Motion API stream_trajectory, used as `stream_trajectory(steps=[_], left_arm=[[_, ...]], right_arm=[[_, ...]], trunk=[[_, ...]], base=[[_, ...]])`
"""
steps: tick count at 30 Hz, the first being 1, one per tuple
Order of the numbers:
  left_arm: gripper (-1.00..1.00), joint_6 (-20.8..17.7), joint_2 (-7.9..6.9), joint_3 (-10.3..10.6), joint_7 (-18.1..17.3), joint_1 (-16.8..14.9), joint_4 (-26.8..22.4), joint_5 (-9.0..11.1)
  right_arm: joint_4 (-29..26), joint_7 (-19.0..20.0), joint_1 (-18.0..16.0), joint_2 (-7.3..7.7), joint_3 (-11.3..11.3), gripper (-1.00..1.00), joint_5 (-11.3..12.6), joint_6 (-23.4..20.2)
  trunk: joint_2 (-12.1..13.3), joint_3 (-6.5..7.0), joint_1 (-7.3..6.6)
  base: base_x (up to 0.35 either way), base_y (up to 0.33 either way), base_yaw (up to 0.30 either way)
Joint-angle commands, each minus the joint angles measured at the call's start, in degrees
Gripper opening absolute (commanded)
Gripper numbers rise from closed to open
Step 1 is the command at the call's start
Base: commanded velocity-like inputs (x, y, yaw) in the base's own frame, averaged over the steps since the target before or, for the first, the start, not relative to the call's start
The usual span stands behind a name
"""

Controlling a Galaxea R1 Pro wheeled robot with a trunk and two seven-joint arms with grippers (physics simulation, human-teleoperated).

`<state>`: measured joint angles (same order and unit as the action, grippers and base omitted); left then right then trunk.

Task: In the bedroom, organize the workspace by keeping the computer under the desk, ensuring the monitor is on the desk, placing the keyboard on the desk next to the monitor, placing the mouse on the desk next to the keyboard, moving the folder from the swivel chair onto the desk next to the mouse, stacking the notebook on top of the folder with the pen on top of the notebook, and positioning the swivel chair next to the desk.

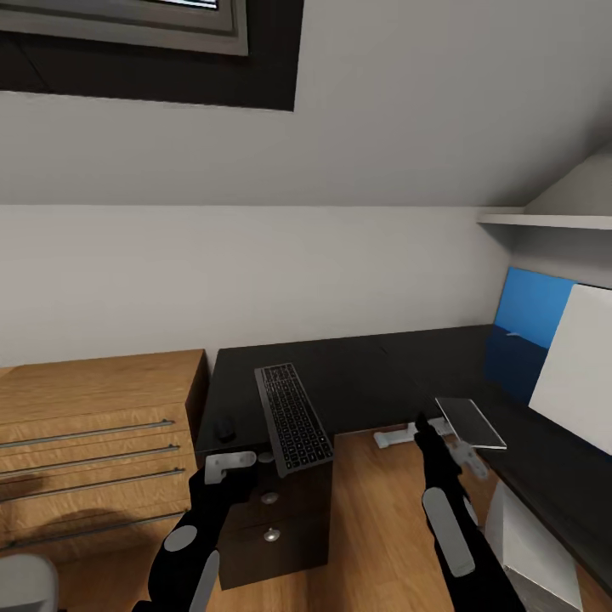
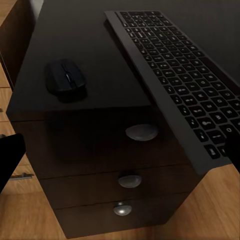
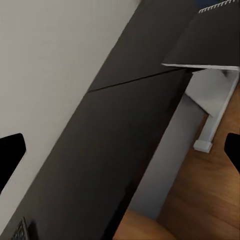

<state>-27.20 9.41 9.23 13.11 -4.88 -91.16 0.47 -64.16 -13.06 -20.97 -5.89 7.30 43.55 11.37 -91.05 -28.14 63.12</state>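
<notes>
The dark keyboard (image 1: 293, 416) (image 2: 180, 75) lies on the black desk (image 1: 374, 365), its near end overhanging the front edge above the drawers. The black mouse (image 1: 224, 427) (image 2: 65, 78) sits to its left near the desk corner. My left gripper (image 1: 225, 476) hangs open in front of the drawer unit, just below the keyboard's overhang; both fingertips show. My right gripper (image 1: 424, 427) is open beside a thin dark slab (image 1: 470, 422) (image 3: 205, 40), seemingly the notebook, which juts past the desk edge. A blue screen (image 1: 529, 327) stands upright at the right.
A wooden dresser (image 1: 93, 425) adjoins the desk's left end. Three round drawer knobs (image 2: 141, 132) face me. A white panel (image 1: 582, 374) stands before the blue screen. A white box (image 1: 527, 544) sits under the right wing. White desk bracket (image 1: 406, 437) (image 3: 212, 107); wall shelf (image 1: 544, 219).
</notes>
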Motion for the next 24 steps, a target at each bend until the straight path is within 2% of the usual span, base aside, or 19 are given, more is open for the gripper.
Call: stream_trajectory(steps=[1,2,4,8,9,11,12,14,15,16,17,19,20,22,24], left_arm=[[1.00,-0.31,-0.01,0.08,0.33,-0.04,-0.07,0.06],[1.00,-0.31,-0.01,0.08,0.33,-0.04,-0.07,0.06],[1.00,-0.31,-0.01,0.08,0.33,-0.04,-0.07,0.06],[1.00,-0.31,-0.01,0.08,0.33,-0.04,-0.07,0.06],[1.00,-0.31,-0.01,0.08,0.33,-0.04,-0.07,0.06],[1.00,-0.31,-0.01,0.11,0.33,-0.04,-0.07,0.11],[1.00,-0.31,-0.01,0.17,0.33,0.00,-0.18,0.17],[1.00,-0.31,0.01,0.24,0.33,0.09,-0.56,0.22],[1.00,-0.34,0.04,0.33,0.27,0.69,-1.09,0.30],[1.00,-0.35,0.05,0.35,0.22,0.93,-1.20,0.34],[1.00,-0.86,0.06,0.44,0.07,1.44,-1.40,0.55],[1.00,-3.65,0.12,0.68,-0.12,1.76,-1.54,1.71],[1.00,-4.60,0.11,0.82,-0.15,1.80,-1.56,2.18],[1.00,-8.09,0.06,1.48,-0.28,1.91,-1.61,4.61],[1.00,-9.24,0.04,1.70,-0.31,1.93,-1.63,6.04]], right_arm=[[0.39,-0.02,-0.04,-0.32,-0.02,1.00,0.59,1.07],[1.85,-0.07,-0.04,-1.03,-0.04,1.00,0.62,3.83],[3.23,-0.10,-0.04,-1.42,-0.07,1.00,0.68,6.91],[4.98,-0.17,-0.04,-1.74,-0.02,1.00,1.05,10.63],[5.26,-0.23,-0.04,-1.77,0.02,1.00,1.38,11.06],[6.04,-0.39,-0.07,-1.85,0.18,1.00,3.63,12.06],[6.48,-0.42,-0.10,-1.83,0.31,1.00,8.08,12.96],[6.65,-0.36,-0.11,-1.79,0.37,1.00,11.95,13.63],[6.70,-0.21,-0.12,-1.70,0.40,1.00,18.12,14.69],[6.68,-0.18,-0.12,-1.67,0.41,1.00,20.00,15.00],[6.51,0.14,-0.12,-1.63,0.44,1.00,24.43,15.71],[6.34,1.46,-0.12,-1.60,0.49,1.00,27.54,16.17],[6.31,1.93,-0.12,-1.61,0.51,1.00,27.98,16.24],[6.27,3.98,-0.13,-1.63,0.57,1.00,29.03,16.34],[6.26,4.76,-0.13,-1.61,0.60,1.00,29.29,16.37]], trunk=[[-0.04,-0.06,0.00],[-0.04,-0.06,0.00],[-0.04,-0.06,0.00],[-0.04,-0.06,0.00],[-0.04,-0.06,0.00],[-0.04,-0.06,0.00],[-0.04,-0.06,0.00],[-0.04,-0.06,0.00],[-0.04,-0.06,0.00],[-0.04,-0.06,0.00],[-0.04,-0.06,0.00],[-0.04,-0.06,0.00],[-0.04,-0.06,0.00],[-0.04,-0.06,0.00],[-0.04,-0.06,0.00]], base=[[0.000,0.000,0.000],[0.000,0.000,0.000],[0.000,0.000,0.000],[0.000,0.000,0.000],[0.000,0.000,0.000],[0.000,0.000,0.000],[0.000,0.000,0.000],[0.000,0.000,0.000],[0.000,0.000,0.000],[0.000,0.000,0.000],[0.000,0.000,0.000],[0.000,0.000,0.000],[0.000,0.000,0.000],[0.000,0.000,0.000],[0.000,0.000,0.000]])
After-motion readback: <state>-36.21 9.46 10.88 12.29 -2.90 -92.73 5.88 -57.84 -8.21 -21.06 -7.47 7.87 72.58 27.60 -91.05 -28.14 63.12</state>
